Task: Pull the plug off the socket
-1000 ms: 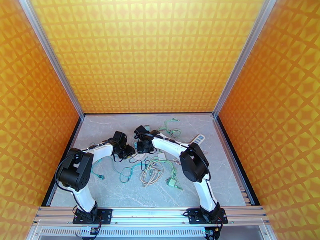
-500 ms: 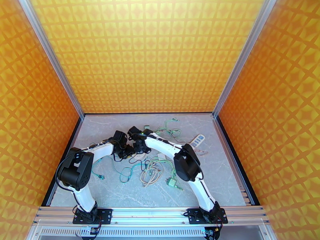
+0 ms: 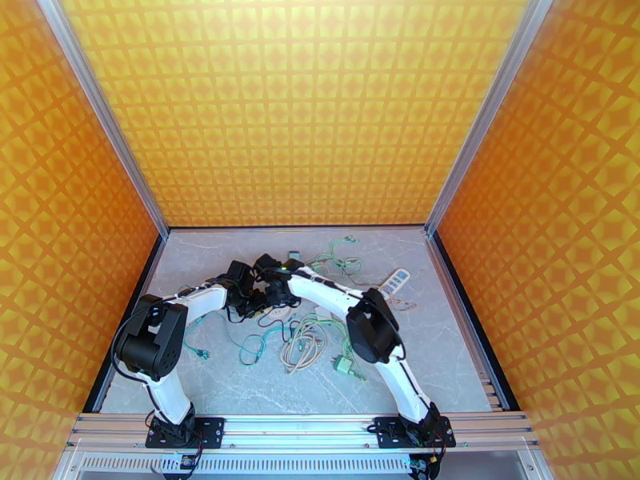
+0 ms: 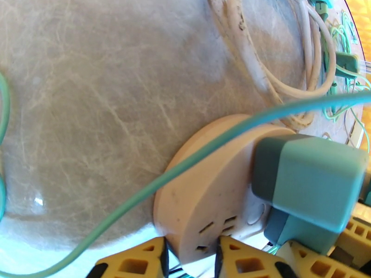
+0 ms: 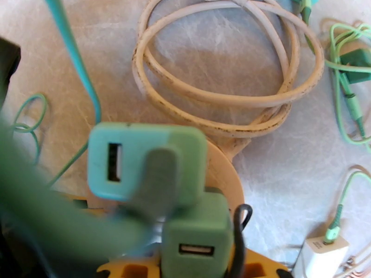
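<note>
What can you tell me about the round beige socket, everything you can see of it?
The round beige socket is a thick, smooth, plastic-looking disc resting on the marble table, with dark slot pairs near its gripped edge. A green adapter is plugged into it, a teal cable runs across it, and the left end effector is shut on its near rim.

No lettering can be read on the green plug, round socket or white charger.

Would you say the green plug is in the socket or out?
In: the green plug sits against the socket face, no prongs showing.
</note>
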You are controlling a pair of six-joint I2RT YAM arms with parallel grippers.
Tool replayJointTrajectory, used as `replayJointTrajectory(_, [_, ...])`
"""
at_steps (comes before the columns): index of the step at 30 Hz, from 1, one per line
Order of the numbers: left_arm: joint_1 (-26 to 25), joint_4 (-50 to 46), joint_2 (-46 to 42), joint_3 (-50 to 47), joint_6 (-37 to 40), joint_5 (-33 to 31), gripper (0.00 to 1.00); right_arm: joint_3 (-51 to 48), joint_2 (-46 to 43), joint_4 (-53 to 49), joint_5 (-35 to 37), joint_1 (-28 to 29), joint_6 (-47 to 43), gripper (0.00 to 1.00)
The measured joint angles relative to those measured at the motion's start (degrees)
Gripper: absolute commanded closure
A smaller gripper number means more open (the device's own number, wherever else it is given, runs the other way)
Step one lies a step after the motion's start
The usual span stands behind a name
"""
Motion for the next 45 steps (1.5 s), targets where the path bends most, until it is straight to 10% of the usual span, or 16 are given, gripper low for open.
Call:
replayJointTrajectory(11, [-0.3, 1.7, 0.3, -0.3, 0.0, 0.4, 0.72, -7.0, -3.9, 6.0, -7.5, -3.4, 1.6, 0.75])
replayJointTrajectory(32, [-0.3, 1.4, 0.2, -0.3, 0.0, 0.5, 0.72, 10.1, 5.4, -9.3, 6.3, 2.6, -1.3, 0.75])
replayJointTrajectory(45, [-0.4, 2.7, 0.3, -0.7, 0.0, 0.8, 0.72, -7.0, -4.0, 5.6, -8.2, -4.1, 1.2, 0.75])
